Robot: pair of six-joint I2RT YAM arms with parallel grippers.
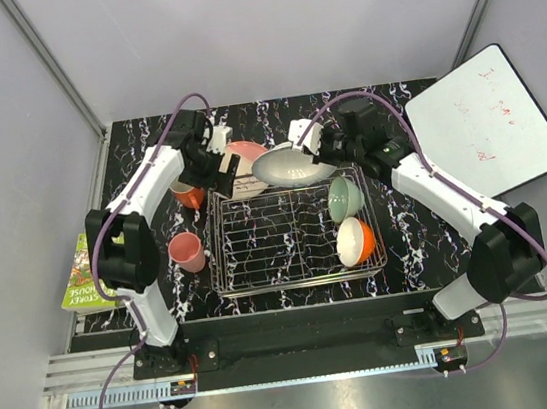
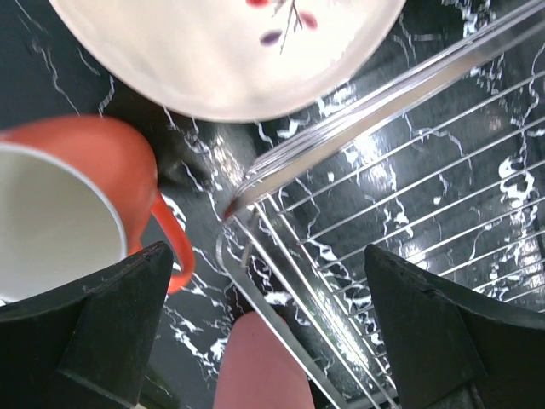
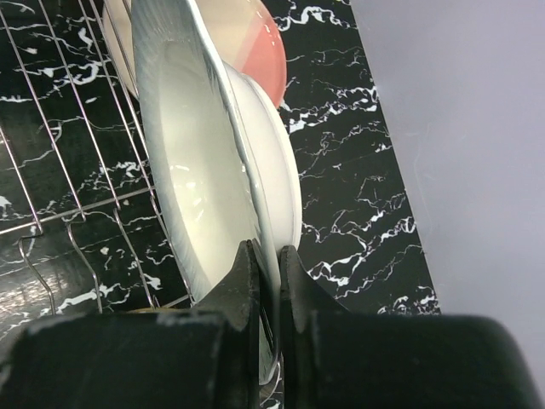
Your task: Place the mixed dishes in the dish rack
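1. The white plate [image 1: 294,164] is held tilted over the far rim of the dish rack [image 1: 279,244]. Its edge is pinched by the right end effector [image 3: 266,260], which is clenched on it.
2. The plate is judged to be stiff, glazed, slippery and breakable. With such a narrow hold on the rim it can swing, so it should be lowered slowly between the prongs.
3. The left end effector [image 2: 268,256] is released, with its fingers wide apart, above the far left corner of the rack.
4. The pale green bowl [image 1: 344,198] and the orange bowl [image 1: 356,242] are already placed in the right part of the rack.
5. The pink-and-peach plate [image 1: 237,155], the orange mug [image 1: 189,194] and the smaller pink mug [image 1: 187,251] are outside the rack, the plate at its far edge and the mugs to its left. The mugs are probably best taken by the wall.
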